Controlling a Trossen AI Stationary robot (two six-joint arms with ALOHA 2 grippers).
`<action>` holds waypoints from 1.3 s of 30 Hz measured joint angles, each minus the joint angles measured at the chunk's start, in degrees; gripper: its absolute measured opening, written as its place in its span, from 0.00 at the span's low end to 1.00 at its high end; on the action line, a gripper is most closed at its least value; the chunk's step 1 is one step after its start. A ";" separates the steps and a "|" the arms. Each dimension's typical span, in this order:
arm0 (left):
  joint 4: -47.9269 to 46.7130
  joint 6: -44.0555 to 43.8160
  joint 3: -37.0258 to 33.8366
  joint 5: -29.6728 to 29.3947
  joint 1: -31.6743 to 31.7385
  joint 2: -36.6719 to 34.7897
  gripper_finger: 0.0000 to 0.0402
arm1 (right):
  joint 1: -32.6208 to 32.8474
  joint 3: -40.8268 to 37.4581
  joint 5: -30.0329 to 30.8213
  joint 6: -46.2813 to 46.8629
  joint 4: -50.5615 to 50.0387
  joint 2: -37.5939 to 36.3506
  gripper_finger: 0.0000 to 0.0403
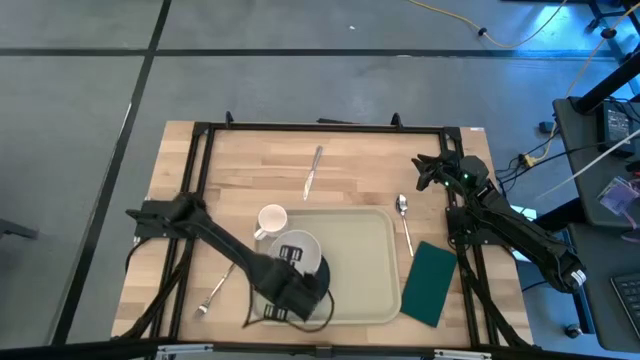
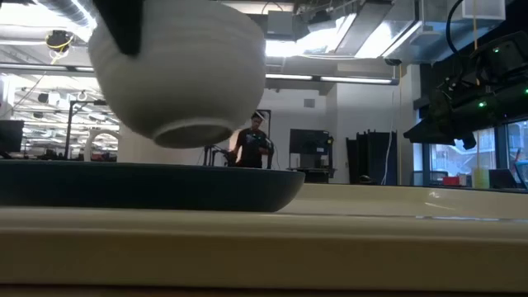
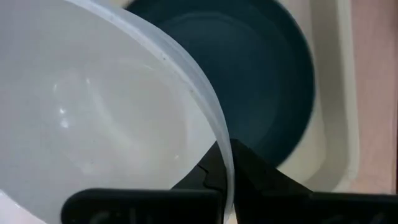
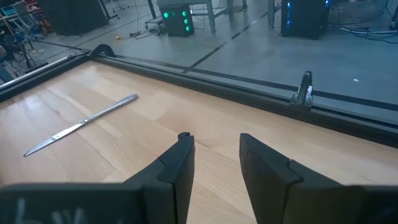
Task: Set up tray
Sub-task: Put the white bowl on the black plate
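The tray (image 1: 365, 265) lies flat on the wooden desk (image 1: 240, 170), toward its near edge and about mid-width. A dark blue plate (image 1: 318, 268) rests inside the tray at its left end. The left gripper (image 3: 227, 163) is pinching the rim of a white bowl (image 1: 293, 250), one finger on each side of the wall, holding the bowl above the plate and clear of it, as the low view shows. A white mug (image 1: 271, 219) stands in the tray's far left corner.

A fork (image 1: 214, 291) lies left of the tray, a spoon (image 1: 404, 220) and a dark green napkin (image 1: 430, 283) to its right, and a knife (image 1: 313, 171) beyond it.

The right gripper (image 4: 214, 158) hovers over the far right of the desk, fingers spread, holding nothing.
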 joint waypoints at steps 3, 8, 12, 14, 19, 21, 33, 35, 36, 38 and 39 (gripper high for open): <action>-4.46 -0.08 5.34 0.10 -0.82 4.50 0.01 | 0.00 0.00 -0.02 0.31 0.00 0.00 0.32; -5.11 -2.52 9.45 0.69 -1.99 7.34 0.01 | 0.00 0.00 -0.02 0.38 0.00 0.00 0.32; -5.42 -6.54 9.48 2.16 -2.83 8.22 0.01 | 0.00 0.00 -0.02 0.40 0.00 0.00 0.32; -5.11 -7.26 9.48 2.21 -3.20 8.66 0.01 | -0.02 0.00 -0.02 0.40 0.00 0.00 0.32; -4.33 -7.35 9.48 2.59 -3.74 9.67 0.01 | 0.00 0.00 -0.02 0.42 0.00 0.21 0.32; -4.45 -7.32 9.48 2.87 -3.74 10.04 0.01 | -0.02 0.00 -0.02 0.44 -0.02 0.55 0.32; -4.06 -4.73 9.47 4.22 -2.64 11.04 0.01 | 0.00 0.00 -0.02 0.36 -0.02 4.77 0.32; -4.13 -4.35 9.41 4.94 -2.35 11.41 0.01 | -0.01 0.00 -0.02 0.49 -0.03 5.39 0.32; -4.09 -3.82 9.39 5.24 -2.18 11.56 0.01 | -0.01 0.00 -0.02 0.51 -0.02 5.49 0.32; -3.80 -2.73 9.41 5.90 -1.71 11.84 0.01 | -0.02 0.00 -0.02 0.39 0.00 5.74 0.32; -3.87 -2.65 9.41 6.33 -1.62 11.98 0.01 | 0.00 0.00 -0.02 0.23 -0.04 5.75 0.32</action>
